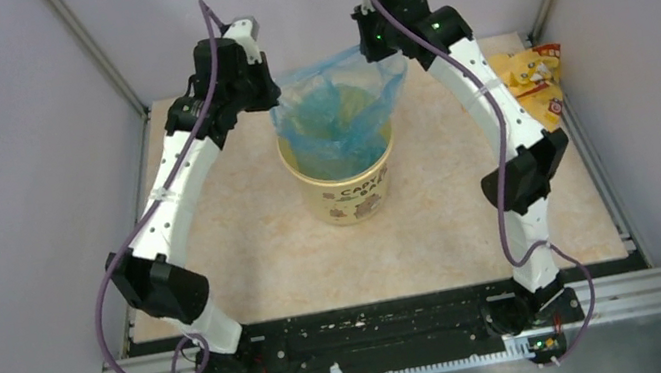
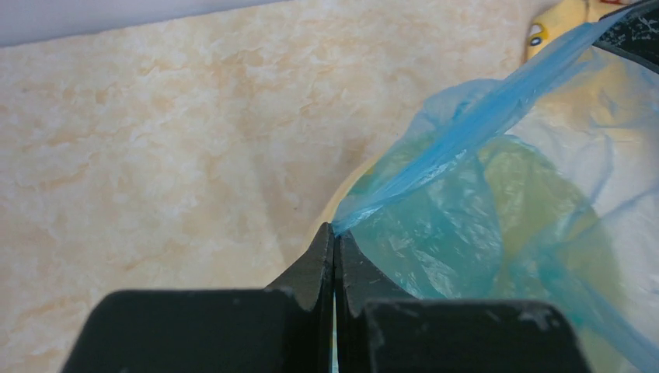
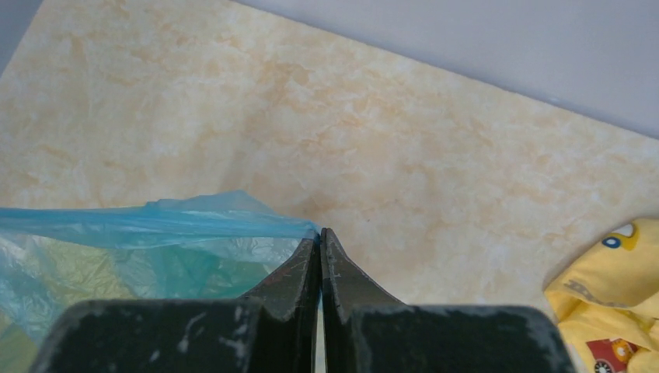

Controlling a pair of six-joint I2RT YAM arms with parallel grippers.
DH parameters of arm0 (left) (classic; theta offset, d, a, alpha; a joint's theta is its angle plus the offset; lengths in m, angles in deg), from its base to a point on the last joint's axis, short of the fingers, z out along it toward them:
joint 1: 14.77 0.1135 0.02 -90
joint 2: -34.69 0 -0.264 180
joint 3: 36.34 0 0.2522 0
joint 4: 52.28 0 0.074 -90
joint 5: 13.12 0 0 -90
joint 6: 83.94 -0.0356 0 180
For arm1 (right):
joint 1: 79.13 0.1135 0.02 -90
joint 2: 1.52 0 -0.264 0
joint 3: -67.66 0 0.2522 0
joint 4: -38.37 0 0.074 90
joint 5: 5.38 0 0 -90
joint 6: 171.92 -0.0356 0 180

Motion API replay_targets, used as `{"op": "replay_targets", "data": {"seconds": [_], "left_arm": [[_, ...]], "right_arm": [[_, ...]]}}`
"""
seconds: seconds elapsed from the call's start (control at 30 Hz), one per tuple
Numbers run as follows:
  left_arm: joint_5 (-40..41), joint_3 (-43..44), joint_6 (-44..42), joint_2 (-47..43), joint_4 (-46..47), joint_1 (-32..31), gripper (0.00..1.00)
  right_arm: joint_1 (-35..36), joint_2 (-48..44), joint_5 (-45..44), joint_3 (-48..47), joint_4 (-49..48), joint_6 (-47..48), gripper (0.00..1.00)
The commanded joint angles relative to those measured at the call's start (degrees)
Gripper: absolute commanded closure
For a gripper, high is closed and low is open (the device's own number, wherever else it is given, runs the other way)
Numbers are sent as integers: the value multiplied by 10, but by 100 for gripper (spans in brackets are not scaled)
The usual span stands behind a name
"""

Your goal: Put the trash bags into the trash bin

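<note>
- My left pincer point(image 2: 334, 233) is clamped on the left edge of the bag point(image 1: 335, 115).
- My right pincer point(image 3: 319, 237) pinches its right edge.
- Bag stretched between them, hanging into the bin point(image 1: 355, 192) on the counter point(image 1: 256, 250).

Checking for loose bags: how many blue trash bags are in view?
1: the blue trash bag hangs in the trash bin, rim pinched by left gripper and right gripper.
</note>
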Motion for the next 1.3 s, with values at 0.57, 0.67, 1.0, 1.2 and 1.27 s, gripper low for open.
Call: {"op": "replay_targets", "data": {"seconds": [0.57,0.67,1.0,1.2,1.27], "left_arm": [[-43,-107,7,19,-10,78,100],[-60,-116,5,17,-16,81,100],[-106,-141,9,-4,-15,82,98],[-124,-171,14,-24,-2,82,98],[-130,-179,14,-27,1,82,98]], "right_arm": [[-28,56,29,7,13,-51,78],[-28,47,28,6,27,-52,58],[-22,-54,25,4,81,-65,24],[16,-151,-12,101,82,-78,23],[34,-179,-28,133,79,-85,23]]}}
